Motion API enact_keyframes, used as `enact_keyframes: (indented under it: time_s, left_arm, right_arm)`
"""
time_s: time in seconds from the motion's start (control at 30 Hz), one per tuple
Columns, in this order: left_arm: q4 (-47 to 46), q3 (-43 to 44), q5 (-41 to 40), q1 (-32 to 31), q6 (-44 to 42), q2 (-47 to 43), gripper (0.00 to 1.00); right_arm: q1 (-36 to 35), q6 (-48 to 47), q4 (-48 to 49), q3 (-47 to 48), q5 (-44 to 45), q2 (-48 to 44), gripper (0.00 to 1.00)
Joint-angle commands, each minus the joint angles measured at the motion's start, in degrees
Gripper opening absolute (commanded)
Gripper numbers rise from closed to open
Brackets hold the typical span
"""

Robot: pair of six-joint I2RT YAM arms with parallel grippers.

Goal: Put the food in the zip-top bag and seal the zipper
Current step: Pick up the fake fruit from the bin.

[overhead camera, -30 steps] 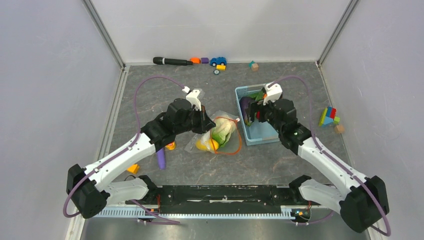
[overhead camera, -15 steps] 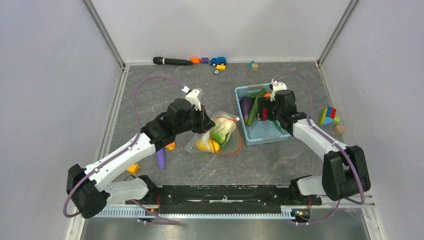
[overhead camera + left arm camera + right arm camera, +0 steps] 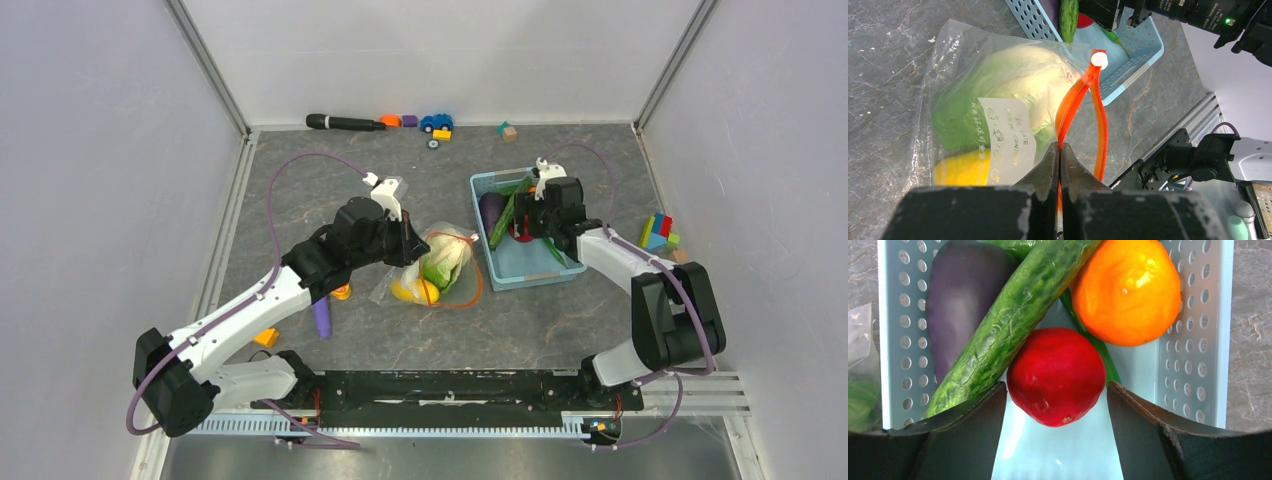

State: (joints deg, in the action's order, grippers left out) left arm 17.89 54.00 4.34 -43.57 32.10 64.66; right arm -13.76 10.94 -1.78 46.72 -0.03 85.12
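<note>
The clear zip-top bag (image 3: 440, 265) lies mid-table and holds a pale green cabbage (image 3: 1023, 80) and a yellow piece (image 3: 960, 167). Its orange-red zipper (image 3: 1100, 130) stands open in a loop. My left gripper (image 3: 1060, 150) is shut on one side of the zipper, at the bag's left in the top view (image 3: 410, 245). My right gripper (image 3: 1057, 390) is open low inside the light blue basket (image 3: 898, 340), its fingers on either side of a red piece (image 3: 1055, 375). A cucumber (image 3: 1013, 315), a purple eggplant (image 3: 960, 300) and an orange piece (image 3: 1128, 290) lie beside the red piece.
The basket (image 3: 530, 280) stands right of the bag. A purple stick (image 3: 321, 318) and small orange pieces (image 3: 342, 292) lie under my left arm. Toy blocks (image 3: 657, 235) sit at the right, a black stick (image 3: 343, 122) and toy car (image 3: 436, 122) at the back wall.
My right arm has drawn its elbow in, and its gripper has come down lower into the basket. My left arm has not moved.
</note>
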Motion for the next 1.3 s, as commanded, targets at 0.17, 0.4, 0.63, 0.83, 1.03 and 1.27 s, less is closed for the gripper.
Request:
enact_keyframes:
  time_s: [0.17,0.4,0.63,0.83,1.03,1.27]
  left_arm:
    - [-1.5,0.3,-1.7,-0.1,1.4,-1.5,0.02]
    - [-1.5,0.5,-1.9,0.0,1.6,-1.2,0.02]
    - [-1.5,0.7,-1.7,0.0,1.7,-0.9,0.02]
    - [-1.4,1.2,-1.6,-0.1,1.4,-0.4,0.02]
    - [-1.5,1.0,-1.2,0.0,1.5,-0.2,0.02]
    - [-1.8,1.0,-0.9,0.0,1.6,0.0,0.02]
  right_arm:
    - [0.2,-0.9,4.5,2.8,1.1,3.1,0.78]
    - [0.1,-1.0,4.7,1.8,1.2,4.4,0.76]
    - [0.2,-1.1,5.2,1.0,0.7,4.0,0.5]
    - [0.1,-1.2,5.4,-1.2,2.1,-1.8,0.36]
    - [0.2,-1.6,3.0,-2.7,1.6,-7.4,0.35]
    - [0.1,-2.4,2.0,-5.2,1.9,-15.8,0.33]
